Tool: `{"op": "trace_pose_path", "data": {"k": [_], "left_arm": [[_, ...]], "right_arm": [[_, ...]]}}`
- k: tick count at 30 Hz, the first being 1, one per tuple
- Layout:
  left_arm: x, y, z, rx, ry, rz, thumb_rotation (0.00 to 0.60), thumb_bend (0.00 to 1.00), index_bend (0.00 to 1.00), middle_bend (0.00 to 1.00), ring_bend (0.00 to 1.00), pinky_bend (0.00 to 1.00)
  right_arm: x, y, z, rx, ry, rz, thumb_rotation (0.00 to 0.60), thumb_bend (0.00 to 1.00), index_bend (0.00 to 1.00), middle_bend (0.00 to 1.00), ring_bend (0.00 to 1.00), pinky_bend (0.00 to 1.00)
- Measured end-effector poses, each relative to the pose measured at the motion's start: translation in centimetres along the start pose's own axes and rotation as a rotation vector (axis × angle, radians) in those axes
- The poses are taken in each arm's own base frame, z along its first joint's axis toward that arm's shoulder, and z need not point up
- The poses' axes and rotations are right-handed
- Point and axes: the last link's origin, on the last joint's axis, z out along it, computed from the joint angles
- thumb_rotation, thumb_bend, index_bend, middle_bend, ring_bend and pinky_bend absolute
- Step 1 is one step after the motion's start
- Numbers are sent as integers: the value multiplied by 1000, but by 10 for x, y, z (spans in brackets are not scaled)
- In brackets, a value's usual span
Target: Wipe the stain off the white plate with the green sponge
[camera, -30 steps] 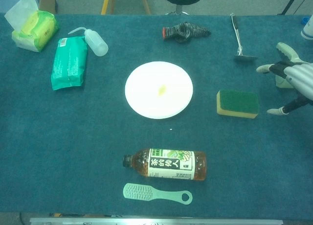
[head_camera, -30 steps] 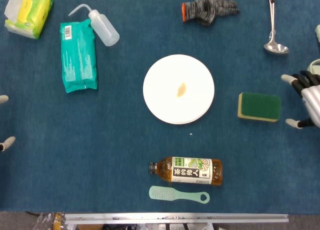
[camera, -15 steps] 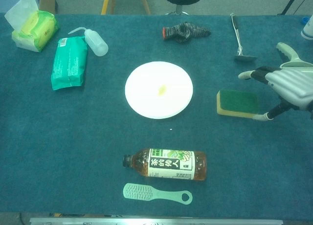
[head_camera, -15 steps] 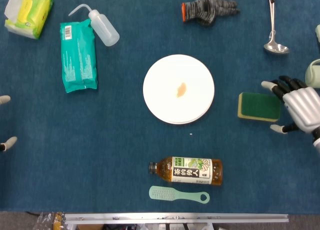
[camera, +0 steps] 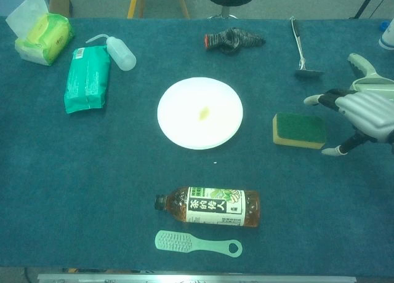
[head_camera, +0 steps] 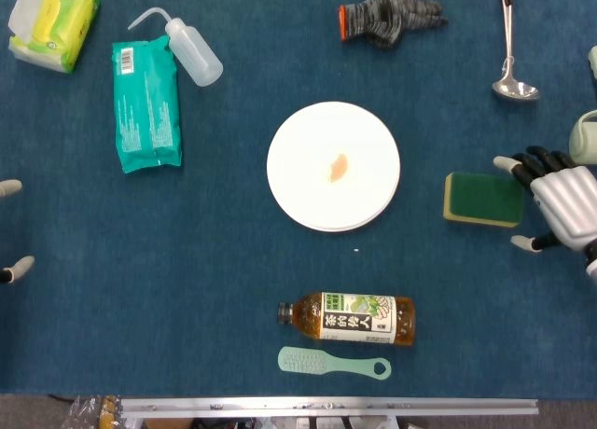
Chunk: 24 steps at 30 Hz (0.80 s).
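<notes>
The white plate [head_camera: 333, 166] [camera: 200, 112] lies in the middle of the blue table with a small orange-yellow stain [head_camera: 338, 167] [camera: 203, 114] at its centre. The green sponge [head_camera: 482, 200] [camera: 299, 130], green on top with a yellow base, rests flat on the cloth to the plate's right. My right hand [head_camera: 557, 203] [camera: 360, 114] hovers just right of the sponge, fingers spread and holding nothing. Of my left hand [head_camera: 11, 228] only two fingertips show at the left edge of the head view, apart and empty.
A tea bottle [head_camera: 347, 318] and a mint brush [head_camera: 333, 363] lie near the front edge. A green wipes pack [head_camera: 145, 104], squeeze bottle [head_camera: 187, 48] and tissue pack [head_camera: 54, 23] sit far left. A glove [head_camera: 389, 20] and ladle [head_camera: 509, 47] lie at the back; a pale cup [head_camera: 587, 136] stands far right.
My right hand came in from the right edge to the sponge's side, then eased slightly back to the right. Plate and sponge have not moved.
</notes>
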Motion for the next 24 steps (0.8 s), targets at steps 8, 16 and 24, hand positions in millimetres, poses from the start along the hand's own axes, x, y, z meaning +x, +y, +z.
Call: {"op": "trace_pose_path", "data": {"k": [8,16,24], "left_arm": [[-2,-2,-1,4,-4,-4,600,107,233,30,56,259],[-3,-4,-2,10,-7,-9,600,107,233,30,56,259],[-5,-6,-3,12,-8,-13,600,107,233,30,56,259]], "right_arm": [[-7,3,5,-9,-13,5,600,0,173,209,112,191],[-8,3,10,-5,-9,12,600,0,173,209,112,191],[-9,3,13,-1,-1,19,600,0,173,235,129,191]]}}
